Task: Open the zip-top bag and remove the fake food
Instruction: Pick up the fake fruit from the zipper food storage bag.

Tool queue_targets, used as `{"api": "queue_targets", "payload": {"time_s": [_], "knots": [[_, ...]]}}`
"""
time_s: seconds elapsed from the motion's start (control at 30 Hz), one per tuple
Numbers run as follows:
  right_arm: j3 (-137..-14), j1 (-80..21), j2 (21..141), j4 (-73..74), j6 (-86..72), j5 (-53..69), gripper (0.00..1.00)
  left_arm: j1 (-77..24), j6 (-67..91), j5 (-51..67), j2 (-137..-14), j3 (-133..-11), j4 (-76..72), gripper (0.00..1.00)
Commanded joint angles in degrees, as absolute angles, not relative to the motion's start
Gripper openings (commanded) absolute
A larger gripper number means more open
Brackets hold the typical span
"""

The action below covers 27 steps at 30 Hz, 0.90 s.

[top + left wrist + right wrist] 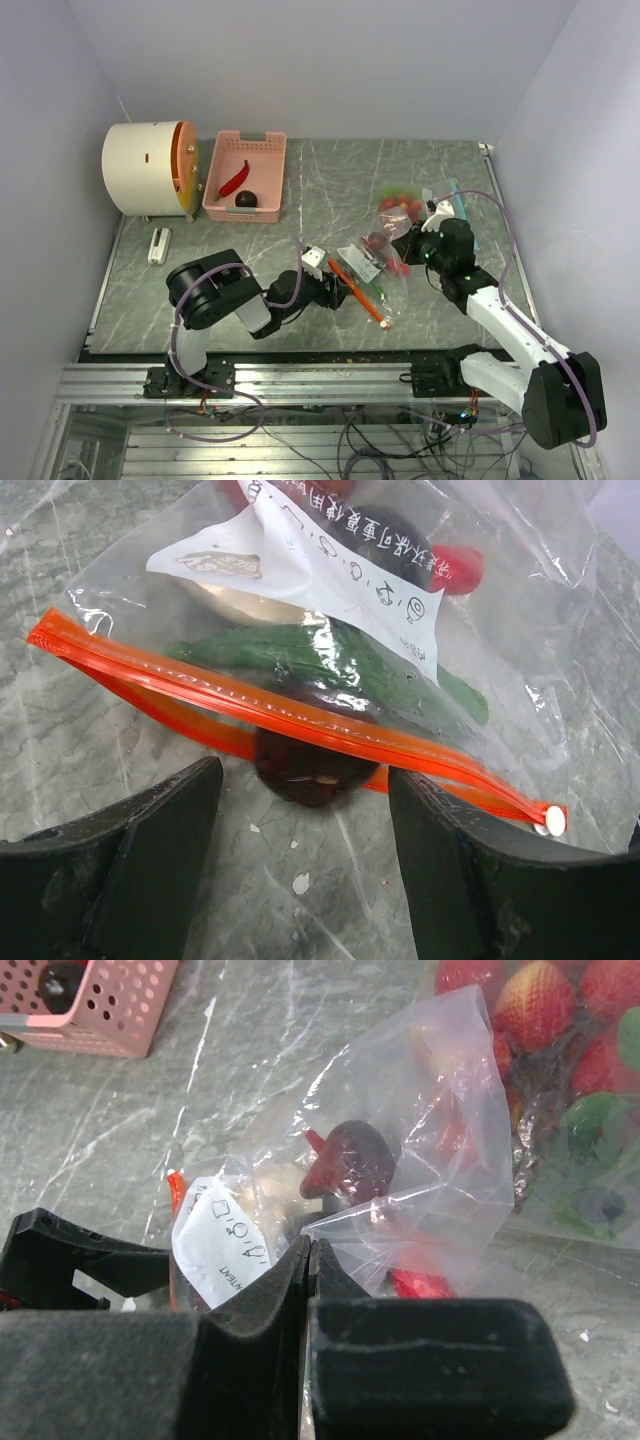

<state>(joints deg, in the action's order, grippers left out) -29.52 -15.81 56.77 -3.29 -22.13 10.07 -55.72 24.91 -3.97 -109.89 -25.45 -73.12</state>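
The clear zip-top bag (375, 262) with an orange zip strip (300, 720) lies mid-table between my arms. Its mouth is parted, and a dark purple fake fruit (315, 767) pokes out between the two zip strips. A green vegetable (330, 665) and a red piece (455, 568) lie further inside. My left gripper (305, 865) is open and empty, with its jaws on either side just short of the purple fruit; it also shows in the top view (335, 285). My right gripper (310, 1252) is shut on the bag's clear plastic at the far end (408, 245). A dark purple piece (350, 1160) shows there.
A second clear bag of red and green toy fruit (400, 205) lies just behind the right gripper. A pink slotted basket (268, 195) at the back left holds a red chili (234, 179) and a dark piece. A white drum (145, 168) and a small white object (158, 245) are at the far left.
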Motion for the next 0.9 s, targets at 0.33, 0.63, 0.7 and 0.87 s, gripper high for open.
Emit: {"api": "queue_targets", "payload": {"time_s": [0.33,0.63,0.7,0.87], "knots": [[-30.06,-15.74,61.31,-4.23,-22.78,12.36,0.0,-56.07,25.79,-2.69,-112.9,-31.45,-72.91,0.84],[-29.97,-15.73,61.53,-4.17,-22.4,11.94,0.0,-56.16,24.65,-1.63,-114.93,-34.63,-68.45,0.67],[-30.05,-15.73,61.89,-4.49,-22.48,12.18,0.0,-56.17,24.83,-0.57,-115.27,-34.59,-68.74,0.58],[-30.14,-15.74,62.29,-5.1,-22.69,12.26,0.0,-56.19,26.1,0.24,-114.65,-31.51,-73.44,0.45]]}}
